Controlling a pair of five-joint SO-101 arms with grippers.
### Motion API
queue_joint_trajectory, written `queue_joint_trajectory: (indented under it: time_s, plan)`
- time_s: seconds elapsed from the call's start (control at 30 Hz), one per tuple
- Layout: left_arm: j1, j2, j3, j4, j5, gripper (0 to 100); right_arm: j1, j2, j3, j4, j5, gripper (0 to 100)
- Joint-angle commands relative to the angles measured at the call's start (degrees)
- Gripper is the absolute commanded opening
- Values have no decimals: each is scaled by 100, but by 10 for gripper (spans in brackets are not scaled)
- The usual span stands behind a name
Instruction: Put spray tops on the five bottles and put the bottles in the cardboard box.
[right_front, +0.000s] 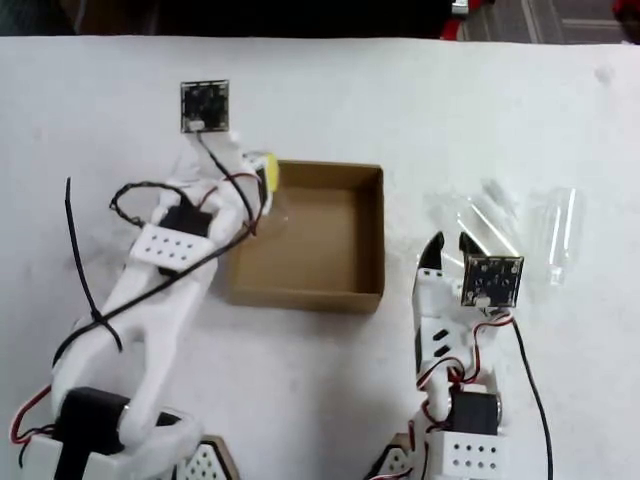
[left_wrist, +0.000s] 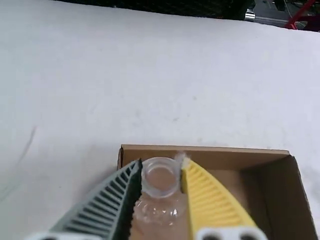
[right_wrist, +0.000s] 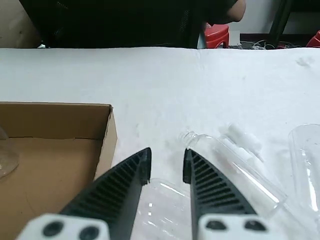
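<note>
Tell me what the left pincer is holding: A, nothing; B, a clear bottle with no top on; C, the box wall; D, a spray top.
B: the left pincer is shut around the neck of a clear bottle whose mouth is open, over the cardboard box.

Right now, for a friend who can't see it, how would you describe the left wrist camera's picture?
A gripper with one grey and one yellow finger clamps the neck of a clear bottle, its mouth open with no spray top, at a corner of an open cardboard box. The box sits on a white table.
</note>
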Motion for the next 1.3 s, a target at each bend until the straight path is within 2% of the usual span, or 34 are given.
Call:
queue_joint_trajectory:
  time_s: [0.0, 0.33, 0.57, 0.83, 0.93, 1.07, 1.27]
  plan:
    - [66, 31, -387, -229, 70, 37, 31, -31, 44, -154, 79, 95]
    - [22, 66, 114, -1556, 35, 20, 31, -31, 44, -154, 79, 95]
    - [22, 66, 114, -1442, 0, 20, 31, -31, 44, -145, 79, 95]
    - [22, 66, 114, -1169, -1741, 20, 31, -31, 44, -136, 79, 95]
    - [13, 66, 220, -1204, -2145, 20, 31, -31, 44, -136, 79, 95]
    - [40, 66, 229, -1213, -2154, 21, 31, -31, 44, -136, 79, 95]
    - [22, 75, 273, -1222, -1767, 24, 31, -31, 44, -136, 79, 95]
